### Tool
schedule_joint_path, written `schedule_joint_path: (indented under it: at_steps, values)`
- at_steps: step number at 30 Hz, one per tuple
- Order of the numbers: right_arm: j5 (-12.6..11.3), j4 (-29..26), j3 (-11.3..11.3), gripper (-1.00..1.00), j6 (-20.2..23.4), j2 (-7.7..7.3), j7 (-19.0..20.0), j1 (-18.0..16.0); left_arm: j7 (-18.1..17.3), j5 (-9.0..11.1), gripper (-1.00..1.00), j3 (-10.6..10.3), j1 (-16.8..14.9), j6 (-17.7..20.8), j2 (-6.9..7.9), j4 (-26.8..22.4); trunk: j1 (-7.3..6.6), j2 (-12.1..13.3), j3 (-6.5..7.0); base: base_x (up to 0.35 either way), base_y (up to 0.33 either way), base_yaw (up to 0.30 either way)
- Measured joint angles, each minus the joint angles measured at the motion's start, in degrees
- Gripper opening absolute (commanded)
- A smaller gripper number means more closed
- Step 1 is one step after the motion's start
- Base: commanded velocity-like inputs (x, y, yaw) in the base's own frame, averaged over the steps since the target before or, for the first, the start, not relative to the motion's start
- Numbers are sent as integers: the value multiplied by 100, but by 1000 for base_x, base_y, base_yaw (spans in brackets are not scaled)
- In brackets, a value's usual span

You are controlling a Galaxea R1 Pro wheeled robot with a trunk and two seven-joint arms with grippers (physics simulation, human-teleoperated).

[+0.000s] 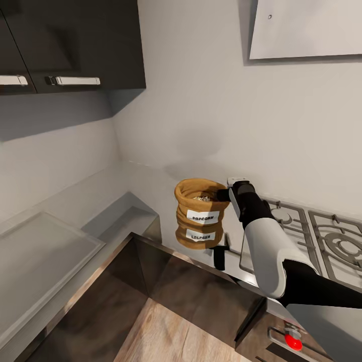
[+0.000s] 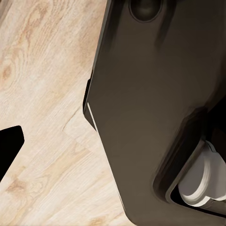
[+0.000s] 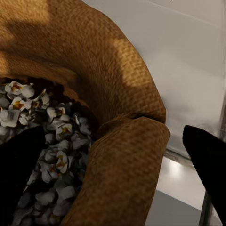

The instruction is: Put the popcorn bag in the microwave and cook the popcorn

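A glossy grey countertop (image 1: 115,186) runs along the pale wall under dark upper cabinets (image 1: 70,45). On it, near the front edge, sits the squat, coarse-woven tan popcorn bag (image 1: 200,213), mirrored in the steel, whitish popcorn (image 3: 52,150) heaped inside. The right gripper (image 1: 227,195) straddles its rolled rim, one finger (image 3: 19,174) inside, one outside. Just right lies the steel gas hob (image 1: 311,241). I cannot tell the left gripper's state.

Popcorn bag (image 1: 199,211): tan-brown woven weave, white label, black lettering. Popcorn (image 3: 44,155): whitish with yellow centres. Counter (image 1: 125,186): glossy grey. Floor (image 2: 42,141): pale wood grain.
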Motion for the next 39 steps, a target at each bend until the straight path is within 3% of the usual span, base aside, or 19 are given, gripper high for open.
schedule_joint_path:
  at_steps: [7, 23, 27, 29, 39]
  values:
    - [119, -39, 4, -100, 287, 1, 1, 1, 0, 0, 100, 0, 0, 0, 0, -1, 0, 0, 0, 0, 0, 0]
    - [97, -154, -6, -100, 847, 13, -37, 0, 0, 0, 100, 0, 0, 0, 0, -1, 0, 0, 0, 0, 0, 0]
    - [77, -1036, -12, -100, 1682, 35, -43, 2, 0, 0, 100, 0, 0, 0, -3, 0, 0, 1, -1, 0, 0, 0]
    - [60, -1254, 0, -100, 1852, 35, -44, 4, 0, 0, 100, 0, 0, 0, -7, 0, 1, 1, -1, 0, 0, 0]
    - [61, -1350, 10, -100, 1854, 36, -40, 4, -3, -3, 100, 0, -1, 0, -8, 0, 1, 1, -1, 0, 0, 0]
